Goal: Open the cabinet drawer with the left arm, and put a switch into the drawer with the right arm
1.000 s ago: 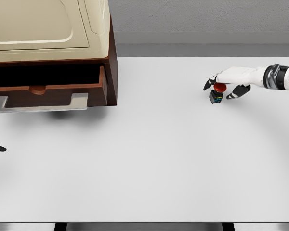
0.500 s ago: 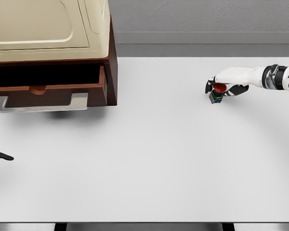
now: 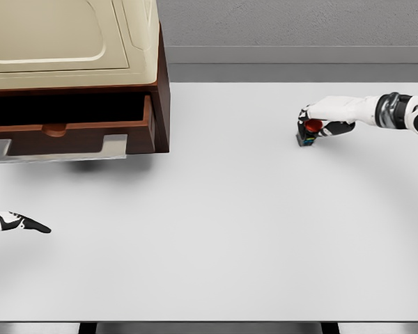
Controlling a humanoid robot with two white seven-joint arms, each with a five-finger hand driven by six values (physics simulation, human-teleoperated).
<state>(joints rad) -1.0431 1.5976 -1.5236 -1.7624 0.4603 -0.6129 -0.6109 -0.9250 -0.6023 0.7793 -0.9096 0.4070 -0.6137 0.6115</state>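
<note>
The switch [image 3: 308, 133], a small dark block with a red button on top, stands on the white table [image 3: 230, 229] at the right. My right hand [image 3: 319, 122] is curled around it, fingers closed on its sides. At the upper left the brown cabinet [image 3: 161, 90] with a cream top has its drawer [image 3: 70, 132] pulled out; the round knob shows on the drawer front. Part of my left hand [image 3: 21, 223] shows at the left edge, low over the table and well below the drawer.
A grey wall runs along the back of the table. The table's front edge lies near the bottom of the picture. A pale metal rail [image 3: 115, 147] juts out under the drawer.
My right hand's fingers have closed around the switch, which has shifted slightly left. My left hand has slid further into view from the left edge.
</note>
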